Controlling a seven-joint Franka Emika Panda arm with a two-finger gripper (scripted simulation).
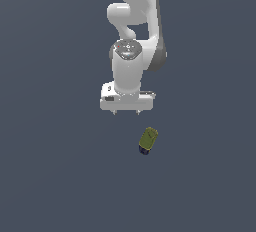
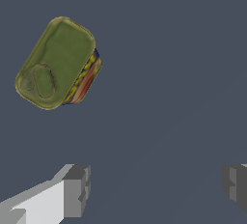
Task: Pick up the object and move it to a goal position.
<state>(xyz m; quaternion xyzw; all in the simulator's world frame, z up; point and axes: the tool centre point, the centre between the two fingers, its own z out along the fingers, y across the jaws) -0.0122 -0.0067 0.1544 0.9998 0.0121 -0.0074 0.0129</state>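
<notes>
Overhead, the Panda's gripper (image 1: pixel 126 112) hangs above the bare grey desk (image 1: pixel 50 176), fingers (image 2: pixel 76 189) spread wide w/ nothing between them, apparently readied to straddle the tin. The object (image 1: pixel 148 140) (olive lid up, yellow label on its side) lies lower right of center in the exterior view, apart from the gripper. Nothing else nearby; no obstacle or goal marker visible.

A plain dark grey-blue floor (image 1: pixel 55 176) fills the whole scene.
</notes>
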